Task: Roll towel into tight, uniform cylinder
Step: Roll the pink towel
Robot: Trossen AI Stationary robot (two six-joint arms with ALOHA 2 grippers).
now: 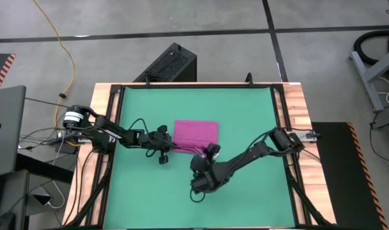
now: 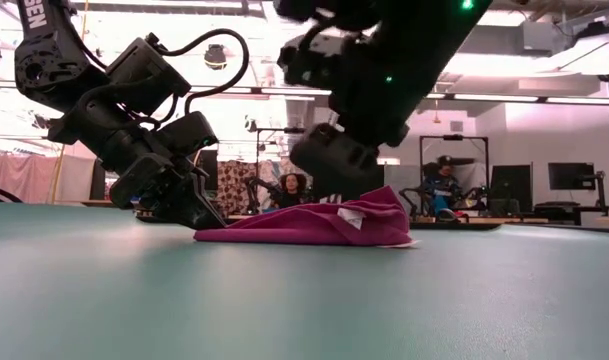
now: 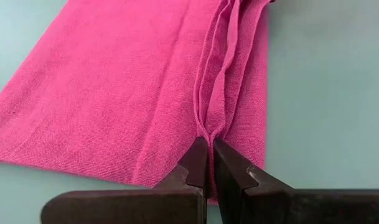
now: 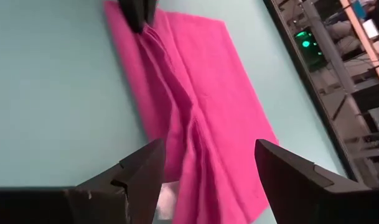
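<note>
Two grippers at the towel (image 1: 195, 131), left fingers (image 3: 198, 163) pinched on a fold, right fingers (image 4: 145, 171) spread wide, seemingly empty, tag half-hidden.

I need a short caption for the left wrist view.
Left gripper, fingers shut on a fold of the pink towel.

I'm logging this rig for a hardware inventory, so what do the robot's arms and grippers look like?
Both arms are dark, jointed, with looping black cables. The left arm has a silver-white base joint and white lettering in the low view. The left gripper and right gripper have dark, wedge-shaped fingers; a green light glows on the right arm.
</note>
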